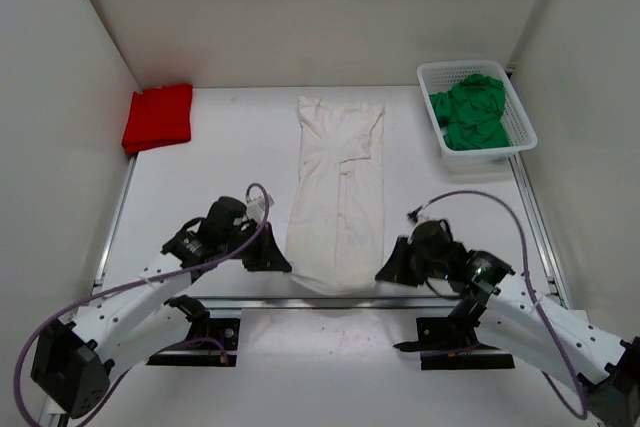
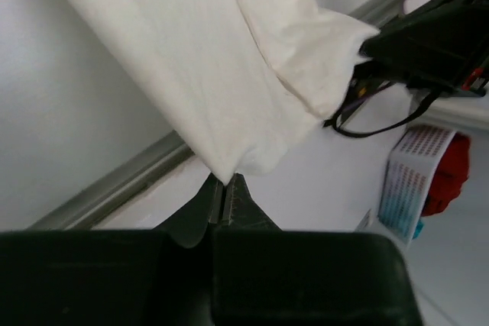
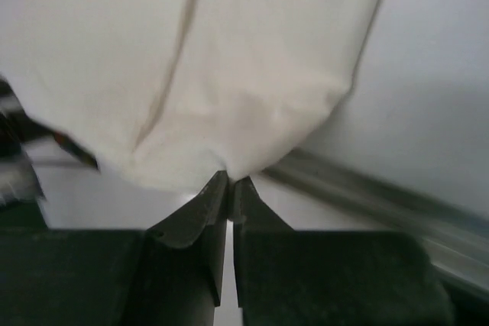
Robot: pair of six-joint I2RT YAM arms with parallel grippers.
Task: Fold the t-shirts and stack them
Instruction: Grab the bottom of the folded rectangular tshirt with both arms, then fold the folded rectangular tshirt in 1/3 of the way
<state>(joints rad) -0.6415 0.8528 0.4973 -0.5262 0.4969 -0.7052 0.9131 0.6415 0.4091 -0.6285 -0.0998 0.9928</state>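
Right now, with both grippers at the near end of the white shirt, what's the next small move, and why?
Probably carry both corners together toward the far end. The left gripper and right gripper are each shut on a near corner of the white t-shirt, whose near end is already lifted and the rest lies in a narrow lengthwise strip, so folding it in half looks next.

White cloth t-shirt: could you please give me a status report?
Left tool shut on near-left corner of white cloth t-shirt. Right tool shut on its near-right corner. Folded red cloth shirt, white plastic mesh basket lie well apart.
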